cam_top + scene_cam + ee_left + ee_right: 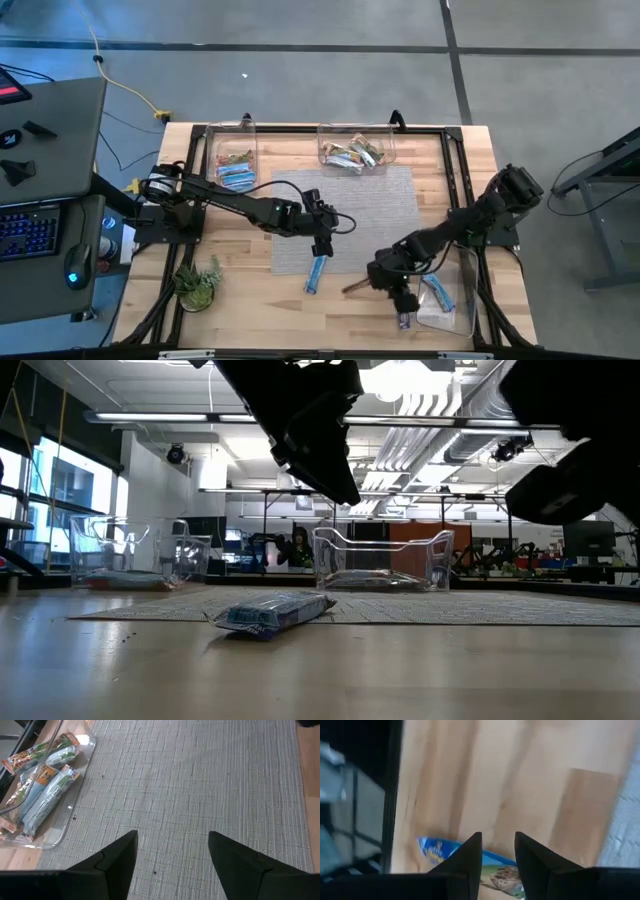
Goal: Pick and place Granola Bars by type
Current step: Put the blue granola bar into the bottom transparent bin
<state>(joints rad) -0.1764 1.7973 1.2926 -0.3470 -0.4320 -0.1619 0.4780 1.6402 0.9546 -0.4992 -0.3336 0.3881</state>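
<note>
Left of centre in the high view: left hand over the grey mat, fingers spread wide, holding nothing. Just below, at the mat's lower edge, a blue granola bar flat on the desk. Lower right: right hand, fingers narrowly parted, empty, above another blue bar near the desk edge.
</note>
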